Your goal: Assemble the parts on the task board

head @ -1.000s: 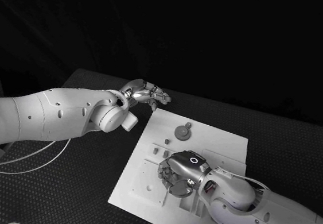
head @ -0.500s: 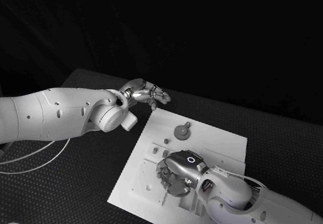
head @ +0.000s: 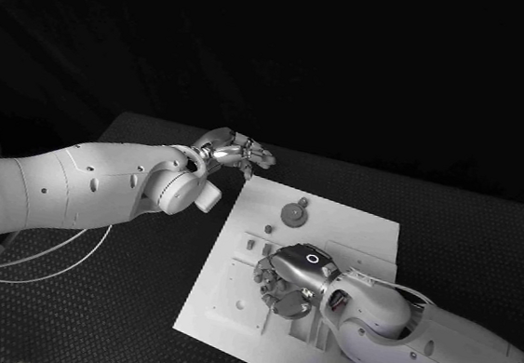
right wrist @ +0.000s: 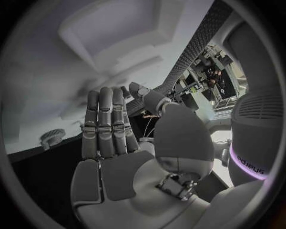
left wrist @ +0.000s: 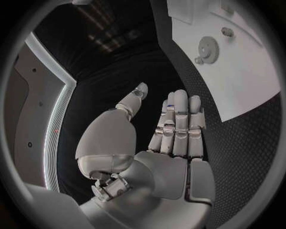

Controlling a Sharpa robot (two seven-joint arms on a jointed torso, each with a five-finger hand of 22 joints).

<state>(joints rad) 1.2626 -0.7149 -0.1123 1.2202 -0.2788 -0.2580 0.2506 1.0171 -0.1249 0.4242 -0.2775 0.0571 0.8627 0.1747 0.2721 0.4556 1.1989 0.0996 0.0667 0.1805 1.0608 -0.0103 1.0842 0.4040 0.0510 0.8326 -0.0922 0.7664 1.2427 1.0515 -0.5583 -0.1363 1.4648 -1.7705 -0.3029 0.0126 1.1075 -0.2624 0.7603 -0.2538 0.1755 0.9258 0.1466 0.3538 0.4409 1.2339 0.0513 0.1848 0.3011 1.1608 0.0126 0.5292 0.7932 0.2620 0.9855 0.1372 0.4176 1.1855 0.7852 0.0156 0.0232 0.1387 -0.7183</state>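
The white task board lies in the middle of the black table. A round gear sits near its far edge, and small pieces and slots show beside my right hand. My right hand hovers low over the board's middle; its fingers are curled side by side and hold nothing. The gear lies just past them on the board. My left hand hangs above the table off the board's far left corner. It is flat and empty, with the gear on the board beyond it.
Black mat surrounds the board on all sides. A thin white cable hangs under my left arm. My right forearm crosses the board's right edge.
My right hand has edged very slightly over the board's middle. The left hand has stayed where it was.
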